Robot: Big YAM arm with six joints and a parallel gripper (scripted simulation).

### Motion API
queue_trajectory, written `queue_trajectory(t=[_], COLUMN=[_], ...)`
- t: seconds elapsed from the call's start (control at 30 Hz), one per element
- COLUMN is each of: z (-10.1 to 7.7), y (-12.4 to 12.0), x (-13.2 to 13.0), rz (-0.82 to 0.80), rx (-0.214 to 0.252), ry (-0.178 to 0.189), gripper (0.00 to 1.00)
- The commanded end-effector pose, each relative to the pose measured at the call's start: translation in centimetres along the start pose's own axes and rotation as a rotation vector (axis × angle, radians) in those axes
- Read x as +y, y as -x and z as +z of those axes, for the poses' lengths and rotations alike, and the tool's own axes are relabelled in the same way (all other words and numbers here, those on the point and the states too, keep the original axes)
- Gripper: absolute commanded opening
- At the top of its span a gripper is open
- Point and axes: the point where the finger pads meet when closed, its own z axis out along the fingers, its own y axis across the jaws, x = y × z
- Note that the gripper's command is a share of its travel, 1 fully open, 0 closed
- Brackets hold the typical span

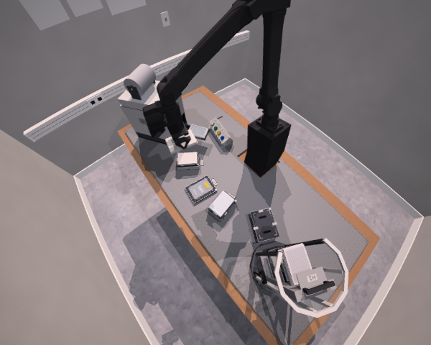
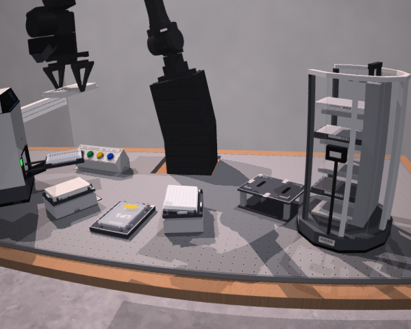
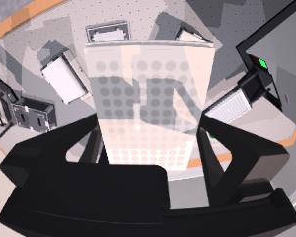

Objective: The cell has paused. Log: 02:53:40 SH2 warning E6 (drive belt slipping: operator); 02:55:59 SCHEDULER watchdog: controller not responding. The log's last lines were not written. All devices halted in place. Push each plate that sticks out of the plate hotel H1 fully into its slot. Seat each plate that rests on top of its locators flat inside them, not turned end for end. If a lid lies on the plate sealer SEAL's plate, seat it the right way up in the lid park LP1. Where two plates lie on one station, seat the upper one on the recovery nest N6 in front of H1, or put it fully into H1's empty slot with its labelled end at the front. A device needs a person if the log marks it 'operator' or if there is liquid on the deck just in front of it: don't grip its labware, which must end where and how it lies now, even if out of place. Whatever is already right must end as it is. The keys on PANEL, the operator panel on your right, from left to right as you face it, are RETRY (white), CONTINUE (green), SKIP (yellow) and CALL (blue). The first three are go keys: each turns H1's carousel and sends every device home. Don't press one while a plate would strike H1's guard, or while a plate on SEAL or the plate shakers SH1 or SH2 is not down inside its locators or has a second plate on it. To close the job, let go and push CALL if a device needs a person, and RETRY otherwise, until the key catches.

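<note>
My gripper [image 2: 69, 80] hangs high above the left end of the deck, shut on a thin pale lid [image 2: 70, 89] held flat by its two long edges. In the wrist view the lid [image 3: 148, 109] fills the space between the fingers. It also shows in the top view [image 1: 182, 141]. Below it, the sealer SEAL [image 2: 0, 149] holds out a white well plate [image 2: 63, 156] on its tray, with no lid on it. The lid park LP1 [image 2: 122, 217] lies flat on the deck with a yellow mark at its far end.
PANEL [image 2: 103, 157] stands beside the sealer's tray. One shaker [image 2: 69, 196] carries a plate, and a second shaker [image 2: 182, 208] carries a white well plate. The dark nest N6 [image 2: 271, 189] stands beside the plate hotel H1 [image 2: 351, 159]. The arm's base [image 2: 184, 123] stands at the back.
</note>
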Motion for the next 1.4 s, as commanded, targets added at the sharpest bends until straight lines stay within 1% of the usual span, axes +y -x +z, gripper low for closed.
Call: queue_trajectory(t=[0.0, 0.07, 0.47, 0.53, 0.67, 0.73, 0.77, 0.87, 0.9, 0.97, 1.03, 1.1, 1.13, 1.17, 1.27, 1.37], z=[-0.8, -1.1, -1.1, -1.1, -1.1, -1.0, -0.4, 0.6, 0.5, -0.1, 0.2, 0.2, 0.1, 0.4, 0.2, 0.3], y=[2.2, 2.7, 3.0, 3.0, 3.3, 3.1, 2.2, 0.8, 0.8, 1.6, 1.1, 1.1, 1.0, 0.7, 0.9, 0.5], x=[0.6, 1.2, 5.4, 5.4, 6.8, 7.5, 7.9, 8.9, 9.2, 9.9, 10.6, 10.6, 10.9, 11.2, 12.2, 13.2], rz=[0.021, 0.023, 0.020, 0.020, 0.020, -0.068, -0.105, -0.209, -0.242, -0.305, -0.368, -0.368, -0.368, -0.369, -0.350, -0.347], rx=[-0.038, -0.046, -0.032, -0.032, -0.033, -0.034, -0.016, 0.009, 0.007, -0.015, -0.007, -0.007, -0.011, -0.003, -0.011, -0.005], ry=[-0.006, -0.006, -0.003, -0.003, -0.002, -0.002, -0.002, -0.004, -0.003, -0.003, -0.003, -0.003, -0.003, -0.003, -0.003, -0.003], gripper=[0.84, 0.84, 0.84, 0.84, 0.84, 0.84, 0.84, 0.84, 0.84, 0.84, 0.84, 0.84, 0.84, 0.84, 0.84, 0.84])
